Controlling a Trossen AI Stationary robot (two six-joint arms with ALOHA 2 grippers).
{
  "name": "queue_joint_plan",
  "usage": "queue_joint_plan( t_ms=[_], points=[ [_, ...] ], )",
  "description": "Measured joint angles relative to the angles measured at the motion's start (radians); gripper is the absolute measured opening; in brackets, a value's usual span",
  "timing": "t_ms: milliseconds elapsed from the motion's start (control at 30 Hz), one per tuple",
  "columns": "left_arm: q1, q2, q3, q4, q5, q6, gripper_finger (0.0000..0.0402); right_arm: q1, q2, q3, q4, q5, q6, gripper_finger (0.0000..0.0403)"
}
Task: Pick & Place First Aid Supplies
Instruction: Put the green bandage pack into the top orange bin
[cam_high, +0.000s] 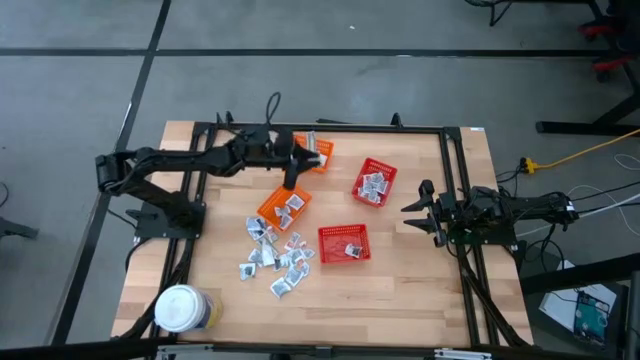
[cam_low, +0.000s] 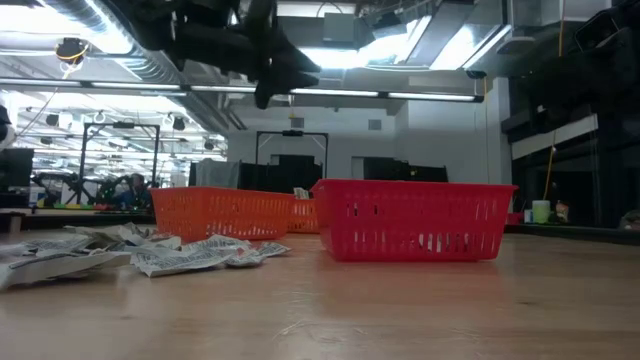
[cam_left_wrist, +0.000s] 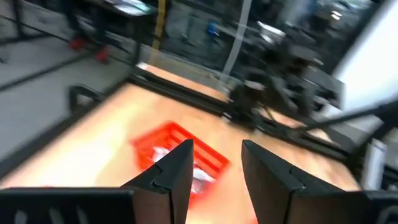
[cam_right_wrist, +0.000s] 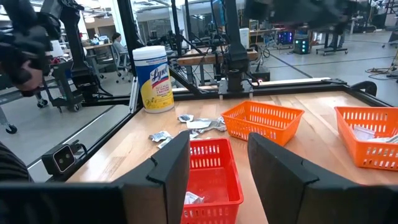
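Observation:
Several small silvery sachets (cam_high: 270, 255) lie in a loose pile on the wooden table, left of centre; they also show in the low view as sachets (cam_low: 150, 255). More sachets lie inside the four mesh baskets. My left gripper (cam_high: 305, 162) hovers between the two orange baskets (cam_high: 285, 205) (cam_high: 315, 150), open and empty (cam_left_wrist: 214, 168), pointing toward a red basket (cam_left_wrist: 177, 155). My right gripper (cam_high: 420, 207) waits at the table's right edge, open with nothing between its fingers (cam_right_wrist: 217, 168).
Two red baskets (cam_high: 374, 182) (cam_high: 343, 243) stand right of centre. A white-lidded round jar (cam_high: 182, 308) stands at the near left corner. A black frame (cam_high: 455, 180) runs around the table. Bare wood lies along the near edge.

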Motion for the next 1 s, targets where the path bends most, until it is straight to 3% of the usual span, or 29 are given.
queue_joint_plan(
  t_ms=[733, 867, 1000],
  points=[
    [-0.415, -0.108, 0.000, -0.394, 0.022, 0.000, 0.0130, 0.000, 0.000, 0.000, 0.000, 0.000, 0.000, 0.0163],
    [-0.495, -0.108, 0.000, -0.512, -0.018, 0.039, 0.0130, 0.000, 0.000, 0.000, 0.000, 0.000, 0.000, 0.0163],
    [-0.577, -0.108, 0.000, -0.631, -0.131, 0.101, 0.0130, 0.000, 0.000, 0.000, 0.000, 0.000, 0.000, 0.0163]
  ],
)
